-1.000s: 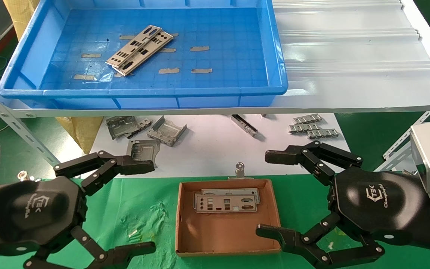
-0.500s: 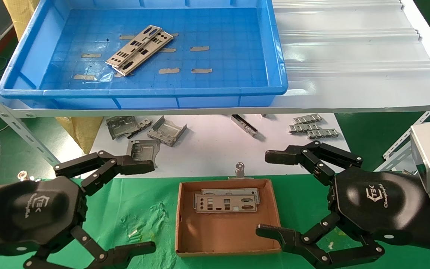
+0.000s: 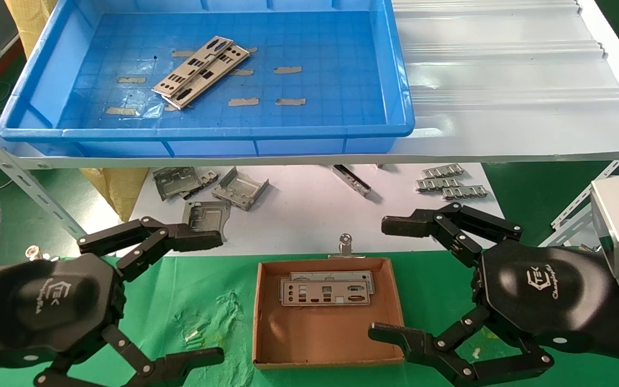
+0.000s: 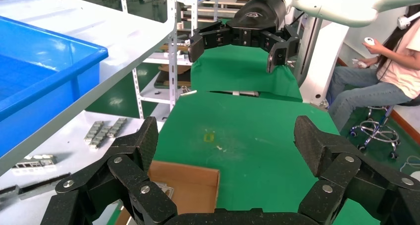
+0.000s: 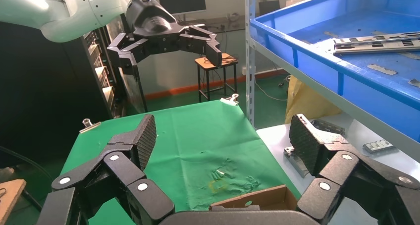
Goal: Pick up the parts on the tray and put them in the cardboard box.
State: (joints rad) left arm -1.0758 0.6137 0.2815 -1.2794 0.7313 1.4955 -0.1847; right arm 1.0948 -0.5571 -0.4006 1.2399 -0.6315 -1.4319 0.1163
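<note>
Head view: two parts [image 3: 324, 290] sit in the box [image 3: 266, 322], a couple wait in the tray [image 3: 299, 140], left gripper [image 3: 180, 298] and right gripper [image 3: 390, 279] flank the box, jaws spread, empty.

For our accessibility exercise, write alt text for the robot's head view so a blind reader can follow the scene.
Two open black grippers, left and right, hover on either side of a small cardboard box holding two metal plates on green cloth. Behind, on a white shelf, a blue tray holds more stacked plates.
</note>
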